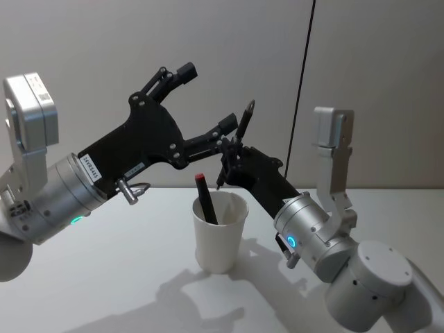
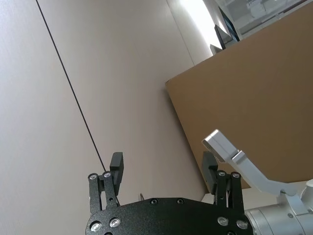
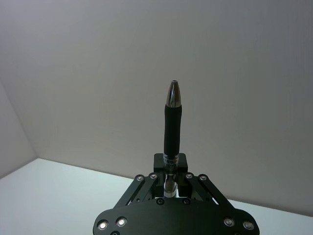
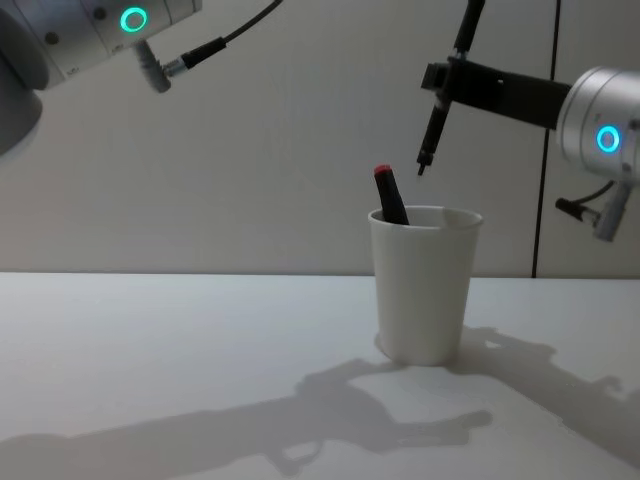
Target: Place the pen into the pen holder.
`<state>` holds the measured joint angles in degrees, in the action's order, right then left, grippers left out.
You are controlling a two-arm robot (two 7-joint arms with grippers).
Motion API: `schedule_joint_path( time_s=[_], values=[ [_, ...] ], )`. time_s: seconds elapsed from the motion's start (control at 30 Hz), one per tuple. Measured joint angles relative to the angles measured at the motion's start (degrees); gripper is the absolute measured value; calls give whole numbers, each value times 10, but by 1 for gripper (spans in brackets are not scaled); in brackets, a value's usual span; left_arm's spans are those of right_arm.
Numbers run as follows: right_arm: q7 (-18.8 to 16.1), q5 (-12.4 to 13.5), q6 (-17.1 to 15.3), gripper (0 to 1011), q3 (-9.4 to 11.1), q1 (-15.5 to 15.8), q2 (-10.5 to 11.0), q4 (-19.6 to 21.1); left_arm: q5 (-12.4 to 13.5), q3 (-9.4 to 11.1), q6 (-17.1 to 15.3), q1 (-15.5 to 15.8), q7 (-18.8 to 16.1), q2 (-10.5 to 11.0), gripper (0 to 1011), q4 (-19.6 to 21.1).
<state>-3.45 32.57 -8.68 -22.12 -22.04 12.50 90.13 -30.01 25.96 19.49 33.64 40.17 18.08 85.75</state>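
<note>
The white surface (image 1: 139, 277) carries the cup (image 1: 220, 232), which has a red-tipped pen (image 1: 205, 200) leaning inside. The left gripper (image 1: 208, 97) hangs above with fingers spread wide, grasping nothing. The right gripper (image 1: 229, 154) clenches a black pen (image 1: 236, 142) just above the cup. To do well, aim its tip over the cup's mouth, lower, then let go. No writing can be read.

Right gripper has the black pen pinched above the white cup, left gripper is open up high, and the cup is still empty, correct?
Not quite: the cup is not empty. A red-capped pen already leans inside it, as the chest view shows. The right gripper does pinch the black pen above the cup, and the left gripper is open up high.
</note>
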Motion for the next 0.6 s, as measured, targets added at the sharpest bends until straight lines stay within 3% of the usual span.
schedule_joint_path(
  time_s=[0.6],
  values=[
    [12,-34,-25,142,-15,-1,-3,-8,3,0,-3,1,-4,2,1003,2]
  ],
)
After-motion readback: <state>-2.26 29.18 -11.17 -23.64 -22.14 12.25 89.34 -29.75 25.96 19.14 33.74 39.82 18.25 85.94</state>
